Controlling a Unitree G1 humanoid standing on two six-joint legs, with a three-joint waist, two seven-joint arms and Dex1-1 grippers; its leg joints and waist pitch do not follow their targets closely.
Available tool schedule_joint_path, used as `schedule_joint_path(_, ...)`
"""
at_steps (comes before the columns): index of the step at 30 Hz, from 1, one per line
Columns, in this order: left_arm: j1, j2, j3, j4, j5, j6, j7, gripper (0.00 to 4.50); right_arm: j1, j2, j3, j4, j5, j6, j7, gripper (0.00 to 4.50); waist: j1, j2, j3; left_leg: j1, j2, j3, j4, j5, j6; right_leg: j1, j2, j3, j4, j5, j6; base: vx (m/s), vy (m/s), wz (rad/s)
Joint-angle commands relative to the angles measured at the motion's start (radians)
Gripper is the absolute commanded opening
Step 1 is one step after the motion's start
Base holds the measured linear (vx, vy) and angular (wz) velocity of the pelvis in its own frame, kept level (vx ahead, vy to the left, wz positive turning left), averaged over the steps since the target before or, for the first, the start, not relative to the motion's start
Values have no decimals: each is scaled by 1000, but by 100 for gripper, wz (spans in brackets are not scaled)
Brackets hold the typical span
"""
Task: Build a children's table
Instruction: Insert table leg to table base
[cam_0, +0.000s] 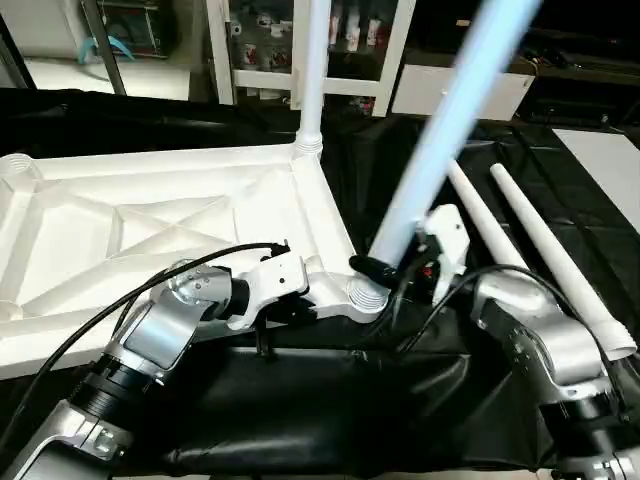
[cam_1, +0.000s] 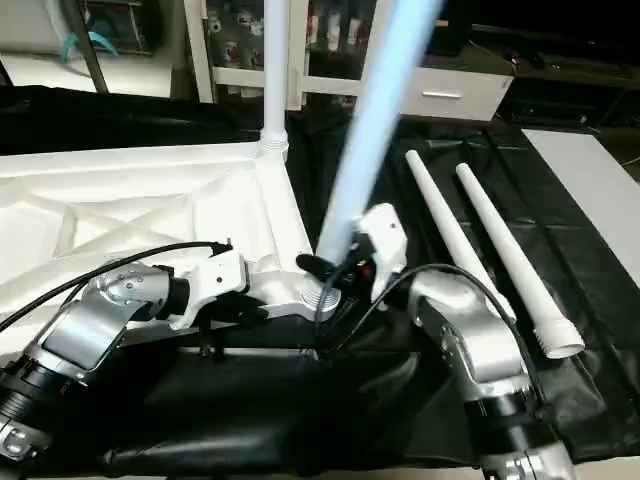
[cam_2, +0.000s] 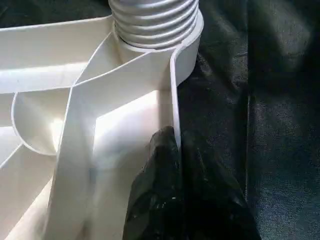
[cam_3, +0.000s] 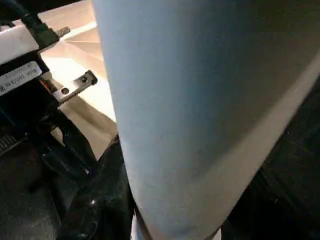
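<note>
1. The white plastic rectangular table top (cam_0: 150, 215) lies upside down on a black plastic sheet (cam_0: 300, 410) that covers the work surface, its X-ribbed underside facing up.
2. 1 long white tapered tube leg (cam_0: 313, 70) stands upright in the round socket at the far corner on the robot's right side.
3. A 2nd white tube leg (cam_0: 450, 120) leans steeply over the near right corner, its lower end at the ribbed round corner socket (cam_0: 365, 295); whether it is seated in the socket cannot be told.
4. The right gripper (cam_0: 385, 268) grasps this leaning leg just above the socket, its black fingers (cam_0: 370, 266) wrapped on the tube; the right wrist view has the pale tube pressed close against a finger.
5. The left gripper (cam_2: 172, 165) is clenched on the raised rim of the table top near the same corner, with a black finger (cam_2: 160, 180) inside the rim wall and the other outside it, just beside the ribbed socket.
6. 2 more white tube legs (cam_1: 500, 250) lie side by side on the black sheet to the robot's right, apart from the table top, wide ends nearest the robot.
7. White shelving (cam_0: 300, 40) stands beyond the work surface.
</note>
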Motion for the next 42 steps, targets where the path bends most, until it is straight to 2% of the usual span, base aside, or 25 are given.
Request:
schedule_joint_path(1,9,-7,-44,22,8,-2,-5,0,46,-7,67,81,-21,80,17,185,-8,9,-40,31,64,-26,-80,-184,-10,15,-71,46,-79,-72,-202,0,0,0)
schedule_joint_path(2,10,-8,-42,21,8,0,-3,0,55,-9,65,90,-17,88,19,185,-8,5,-37,29,64,-26,-82,-197,-12,15,-71,46,-81,-93,-198,0,0,0)
schedule_joint_path(8,12,-7,-41,23,8,-1,-1,0,86,8,53,135,-37,67,-11,185,-8,6,-40,33,64,-27,-85,-211,-25,13,-70,46,-83,-90,-189,0,0,0)
schedule_joint_path(10,12,-7,-40,25,8,-3,-1,0,94,18,44,150,-47,46,-31,185,-9,10,-31,35,65,-28,-94,-264,-39,8,-71,46,-92,-148,-182,0,0,0)
schedule_joint_path(11,13,-6,-40,25,7,-3,-1,0,99,22,41,154,-52,34,-40,185,-10,7,-28,42,64,-29,-97,-326,-53,5,-75,48,-104,-237,-169,0,0,0)
schedule_joint_path(12,13,-6,-40,25,7,-3,-1,0,102,24,40,155,-53,30,-43,185,-9,3,-32,48,65,-32,-100,-346,-59,7,-77,49,-110,-284,-157,0,0,0)
schedule_joint_path(14,14,-7,-40,25,7,-3,0,0,107,30,35,152,-55,16,-53,185,-8,4,-34,48,67,-33,-101,-325,-57,9,-78,51,-110,-263,-154,0,0,0)
schedule_joint_path(16,13,-9,-40,27,6,-2,0,0,108,39,30,152,-57,5,-67,185,-10,8,-36,46,67,-32,-103,-300,-59,9,-71,48,-104,-190,-158,0,0,0)
schedule_joint_path(18,13,-9,-39,28,6,-1,1,0,107,45,26,153,-58,0,-77,185,-10,6,-35,44,66,-32,-103,-300,-58,10,-71,48,-102,-181,-163,0,0,0)
schedule_joint_path(20,11,-13,-35,35,7,10,10,0,88,76,2,182,-80,-30,-147,185,-10,7,-34,44,66,-31,-104,-307,-57,7,-72,49,-104,-195,-165,0,0,0)
schedule_joint_path(23,2,-34,-21,61,12,38,55,0,47,122,-46,255,-115,-78,-284,185,-23,2,-28,42,65,-41,-111,-388,-86,2,-78,48,-116,-359,-140,0,0,0)
schedule_joint_path(24,2,-35,-20,62,12,39,58,0,44,125,-49,260,-117,-81,-292,185,-26,4,-27,43,65,-42,-112,-403,-90,0,-79,48,-118,-381,-135,0,0,0)
schedule_joint_path(25,-13,-68,-2,77,26,83,126,0,3,148,-78,329,-138,-112,-390,185,-29,2,-25,47,65,-44,-112,-429,-92,-6,-79,49,-123,-418,-124,0,0,0)
schedule_joint_path(26,-14,-71,-1,78,27,86,131,0,0,150,-80,334,-140,-114,-397,185,-35,0,-26,50,67,-42,-112,-439,-96,-10,-80,50,-124,-425,-128,0,0,0)
schedule_joint_path(28,-36,-132,22,82,35,162,219,0,-71,183,-119,443,-161,-160,-528,184,-49,1,-26,43,63,-49,-113,-449,-110,-9,-80,46,-123,-445,-124,0,0,0)
schedule_joint_path(30,-48,-167,29,83,39,194,262,0,-110,204,-137,491,-162,-185,-580,184,-51,4,-32,42,65,-49,-112,-425,-110,-5,-78,45,-121,-385,-120,0,0,0)
schedule_joint_path(31,-56,-188,32,87,41,212,284,0,-134,216,-146,520,-163,-199,-608,184,-56,1,-35,34,64,-47,-113,-386,-104,1,-73,43,-114,-301,-129,0,0,0)
schedule_joint_path(32,-67,-213,35,98,44,227,313,0,-162,230,-157,558,-164,-218,-643,184,-59,-1,-36,30,63,-46,-113,-360,-99,4,-71,43,-109,-259,-135,0,0,0)
schedule_joint_path(33,-75,-228,38,108,48,232,335,0,-179,239,-163,583,-164,-230,-664,184,-60,1,-41,28,61,-40,-109,-300,-85,7,-71,42,-102,-177,-149,0,0,0)
schedule_joint_path(34,-93,-258,42,129,57,240,375,0,-214,256,-173,632,-161,-253,-705,184,-59,1,-41,29,60,-35,-104,-270,-67,7,-69,41,-104,-144,-158,0,0,0)
schedule_joint_path(36,-116,-291,51,152,66,243,422,0,-251,273,-181,681,-156,-274,-748,184,-58,-4,-43,29,59,-30,-98,-254,-48,7,-70,43,-106,-151,-163,0,0,0)
schedule_joint_path(38,-141,-319,52,173,80,247,464,0,-288,290,-193,733,-144,-296,-786,184,-53,-4,-48,28,57,-25,-91,-204,-29,8,-70,43,-100,-92,-167,0,0,0)
schedule_joint_path(40,-165,-342,55,188,82,255,489,0,-313,301,-194,773,-143,-317,-810,184,-50,-6,-54,23,54,-20,-80,-81,16,15,-66,40,-81,80,-196,0,0,0)
schedule_joint_path(41,-182,-356,56,198,86,259,503,0,-328,308,-193,800,-142,-327,-821,184,-50,-5,-54,21,54,-19,-77,-43,36,18,-65,38,-75,136,-208,0,0,0)
schedule_joint_path(42,-188,-360,55,202,87,261,510,0,-336,310,-193,816,-143,-334,-824,184,-49,-5,-54,22,53,-18,-76,-35,43,19,-64,37,-74,150,-213,0,0,0)
